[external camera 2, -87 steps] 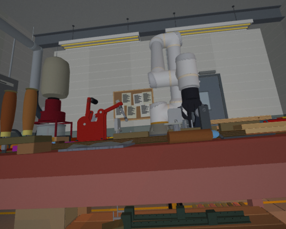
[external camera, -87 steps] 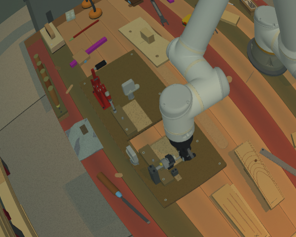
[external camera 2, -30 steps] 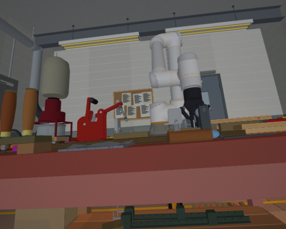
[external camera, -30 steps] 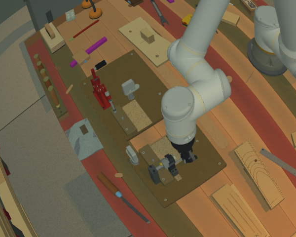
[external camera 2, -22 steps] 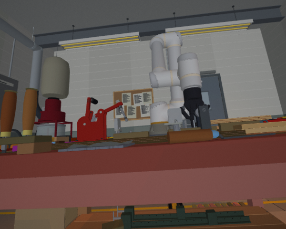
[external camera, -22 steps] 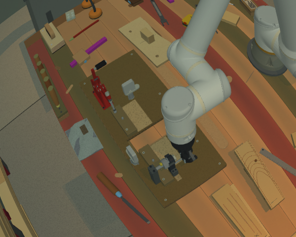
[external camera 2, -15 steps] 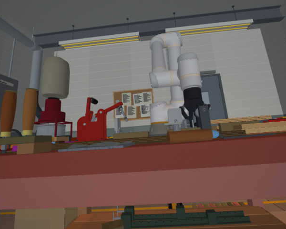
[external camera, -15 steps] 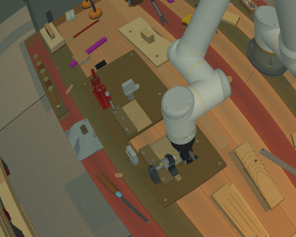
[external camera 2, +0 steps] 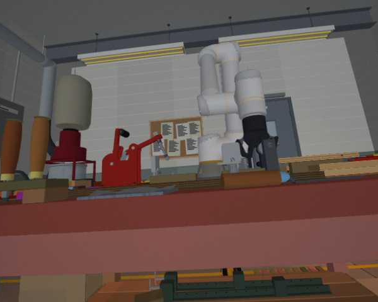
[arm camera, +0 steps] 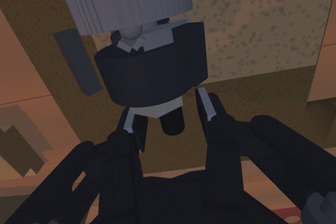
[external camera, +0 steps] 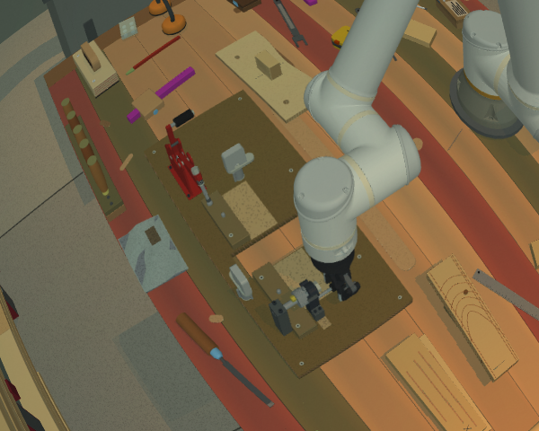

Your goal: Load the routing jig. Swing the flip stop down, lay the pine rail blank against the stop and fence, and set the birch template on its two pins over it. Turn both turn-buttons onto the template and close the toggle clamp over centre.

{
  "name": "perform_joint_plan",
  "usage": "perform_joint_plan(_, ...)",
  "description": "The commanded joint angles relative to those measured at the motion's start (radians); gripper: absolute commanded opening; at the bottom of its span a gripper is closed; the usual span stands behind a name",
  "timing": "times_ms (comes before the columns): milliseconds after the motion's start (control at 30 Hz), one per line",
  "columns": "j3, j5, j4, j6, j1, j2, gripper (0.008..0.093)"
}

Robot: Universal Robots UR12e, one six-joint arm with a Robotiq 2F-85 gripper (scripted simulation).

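The flip stop (external camera: 307,299), a black and grey arm on a rod beside a dark post (external camera: 280,317), sits at the near end of the brown jig base (external camera: 279,227). In the wrist camera its black body (arm camera: 152,72) and small black stub (arm camera: 171,123) lie just ahead of my fingertips. The red toggle clamp (external camera: 182,167) stands at the far end with its handle raised. Two grey turn-buttons (external camera: 236,160) (external camera: 240,281) stand on the base. The pine rail blank (external camera: 470,315) and the birch template (external camera: 265,74) lie off the jig. My gripper (external camera: 346,290) is open and empty beside the flip stop.
A second board (external camera: 435,385) lies near the pine blank, with a hand saw's blade to its right. A chisel (external camera: 221,357) and a grey cloth (external camera: 151,253) lie along the bench's near red edge. The robot base (external camera: 486,93) stands at the far right.
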Motion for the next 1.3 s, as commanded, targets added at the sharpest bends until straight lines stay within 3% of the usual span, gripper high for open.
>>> perform_joint_plan(0,-0.001,0.0,0.0,0.0,0.0,0.0,0.048)
perform_joint_plan(933,-0.024,0.0,0.102,0.0,0.0,-0.079,0.048)
perform_joint_plan(1267,-0.067,0.0,0.235,0.0,0.0,-0.171,0.048)
